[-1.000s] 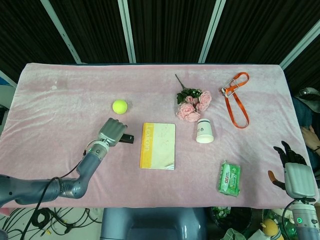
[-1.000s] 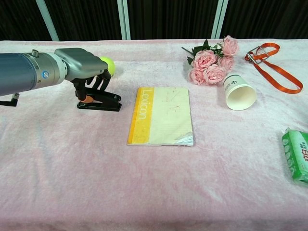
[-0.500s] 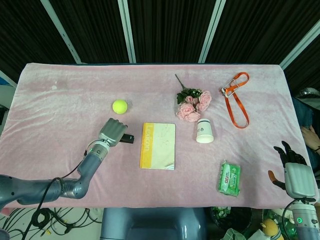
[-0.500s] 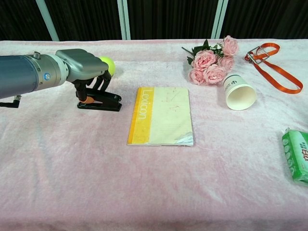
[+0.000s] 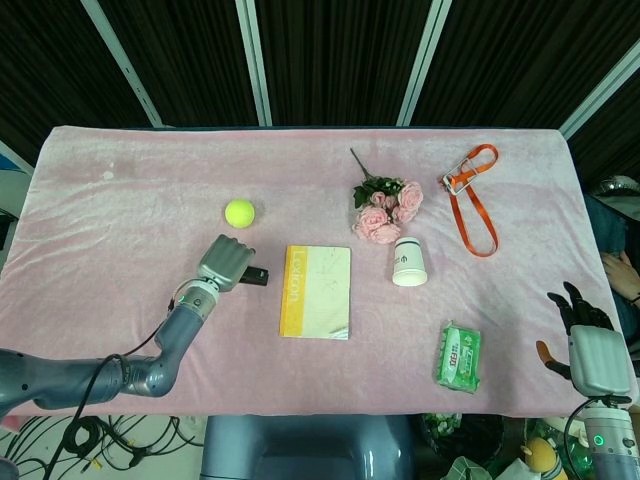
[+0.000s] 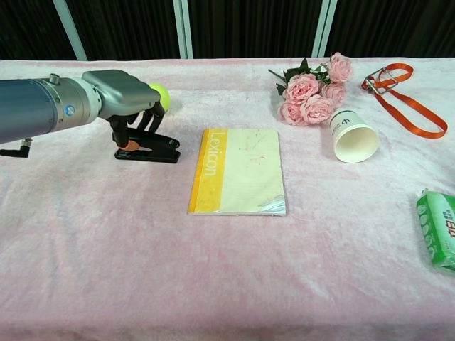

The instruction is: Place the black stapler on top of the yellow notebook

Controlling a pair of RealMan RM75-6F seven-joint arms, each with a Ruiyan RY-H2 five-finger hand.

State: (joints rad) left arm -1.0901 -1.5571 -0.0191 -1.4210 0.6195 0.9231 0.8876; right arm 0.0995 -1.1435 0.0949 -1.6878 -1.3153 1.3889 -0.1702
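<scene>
The black stapler lies on the pink cloth just left of the yellow notebook, which lies flat at the table's middle. My left hand covers the stapler's left end. Its fingers curl down behind the stapler and the thumb sits on the near side, so it grips the stapler, which still rests on the cloth. My right hand hangs off the table's front right corner with its fingers spread, holding nothing; only the head view shows it.
A yellow-green ball sits just behind the left hand. Pink roses, a tipped paper cup, an orange strap and a green packet lie right of the notebook.
</scene>
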